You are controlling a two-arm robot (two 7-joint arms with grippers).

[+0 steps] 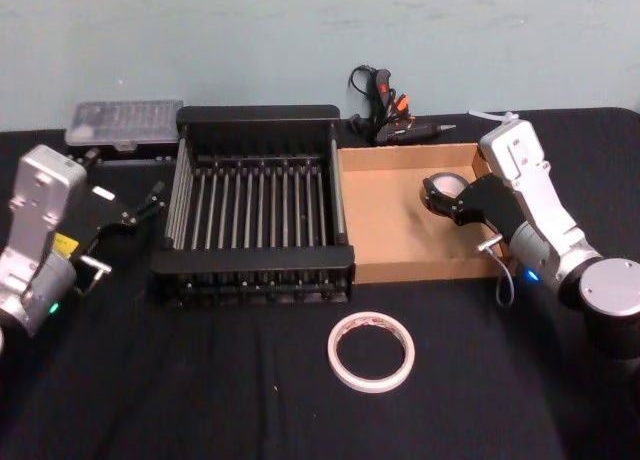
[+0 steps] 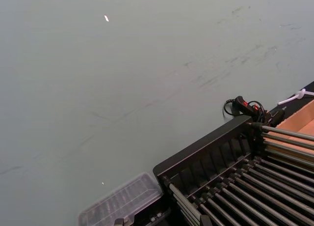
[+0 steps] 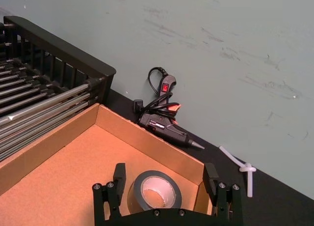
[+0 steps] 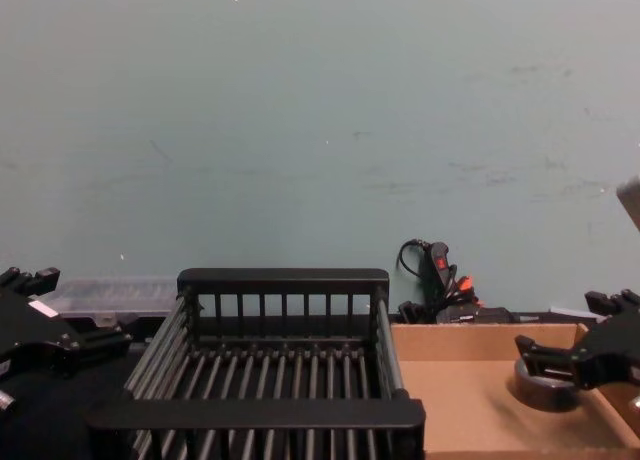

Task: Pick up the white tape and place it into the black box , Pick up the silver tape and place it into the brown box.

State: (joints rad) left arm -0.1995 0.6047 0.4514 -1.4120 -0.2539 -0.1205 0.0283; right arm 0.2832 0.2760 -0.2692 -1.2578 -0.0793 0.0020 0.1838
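Inside the brown box point(image 1: 385, 235), at its far right corner, the silver tape point(image 3: 156, 189) lies flat on the cardboard floor, and the right gripper point(image 3: 164, 179) hangs just over it with its jaws spread wide, one on either side of the roll and not touching it; the tape looks already let go, so that half of the task seems done. The white tape point(image 1: 370, 351) lies flat on the dark worktop point(image 1: 200, 380), in front of the gap between the two boxes and near the black box point(image 1: 255, 280), which holds nothing. The left gripper point(image 1: 140, 212) is parked to the left of the crate, jaws apart, well away from the ring. That white ring is probably light, thin-walled and a little springy, so a hard squeeze across its whole width could bend it; the safer hold is likely one jaw inside the core and one outside, pinching the wall, then a lift straight up.
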